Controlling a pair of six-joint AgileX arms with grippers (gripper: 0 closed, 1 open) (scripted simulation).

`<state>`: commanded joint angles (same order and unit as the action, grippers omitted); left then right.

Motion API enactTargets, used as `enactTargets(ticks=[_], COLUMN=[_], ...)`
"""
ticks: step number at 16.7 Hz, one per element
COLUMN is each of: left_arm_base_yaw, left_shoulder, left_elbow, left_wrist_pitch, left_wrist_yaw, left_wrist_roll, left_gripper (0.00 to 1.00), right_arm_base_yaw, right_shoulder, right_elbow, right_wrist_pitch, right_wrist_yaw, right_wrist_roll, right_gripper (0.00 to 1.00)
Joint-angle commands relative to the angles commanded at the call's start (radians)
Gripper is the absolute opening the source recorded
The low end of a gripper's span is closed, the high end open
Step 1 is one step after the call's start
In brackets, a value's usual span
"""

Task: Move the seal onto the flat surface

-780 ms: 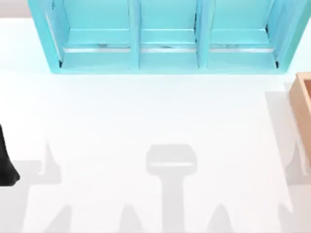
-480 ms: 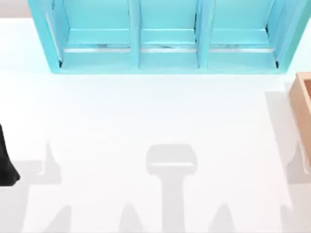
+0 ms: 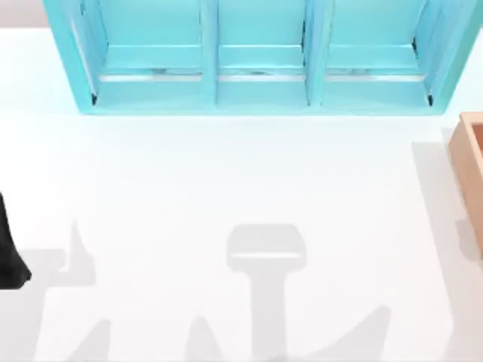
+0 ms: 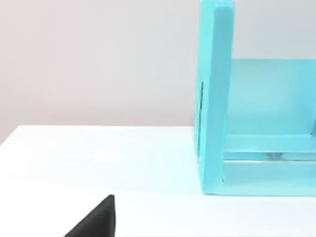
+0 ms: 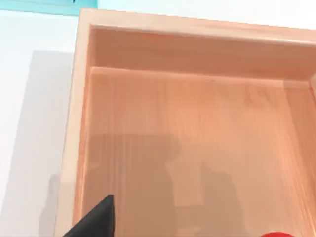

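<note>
Your right gripper point(image 5: 101, 217) hangs over the smooth wooden box point(image 5: 197, 123) at the table's point(image 3: 189, 181) right; its grip can't be told. The seal's point(image 5: 279, 234) shiny red knob peeks inside the box. Your left arm point(image 3: 9, 253) sits far left.

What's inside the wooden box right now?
The right wrist view looks down into the wooden box: bare floor with shadows, and a sliver of glossy red at the frame's edge, likely the seal. Its black base is cut off, so whether it stands upright cannot be told.
</note>
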<state>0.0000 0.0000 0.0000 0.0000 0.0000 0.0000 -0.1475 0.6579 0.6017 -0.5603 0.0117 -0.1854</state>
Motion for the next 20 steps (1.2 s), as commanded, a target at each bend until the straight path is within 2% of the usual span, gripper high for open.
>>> enactTargets(ticks=[6, 10, 14, 20], left_arm_base_yaw=[0.000, 0.000, 0.000, 0.000], left_shoulder=[0.000, 0.000, 0.000, 0.000], left_elbow=[0.000, 0.000, 0.000, 0.000], left_wrist_pitch=[0.000, 0.000, 0.000, 0.000], left_wrist_yaw=[0.000, 0.000, 0.000, 0.000], left_wrist_roll=[0.000, 0.000, 0.000, 0.000], left_gripper=[1.00, 1.00, 1.00, 1.00], right_arm_base_yaw=[-0.121, -0.185, -0.211, -0.207], right_shoulder=[0.583, 0.844, 0.940, 0.941], right_elbow=[0.442, 0.651, 0.738, 0.720], right_wrist_pitch=[-0.458, -0.673, -0.755, -0.737], right_wrist_yaw=[-0.005, -0.010, -0.014, -0.014], right_wrist_roll=[-0.103, -0.146, -0.163, -0.161], right_gripper=[1.00, 1.00, 1.00, 1.00])
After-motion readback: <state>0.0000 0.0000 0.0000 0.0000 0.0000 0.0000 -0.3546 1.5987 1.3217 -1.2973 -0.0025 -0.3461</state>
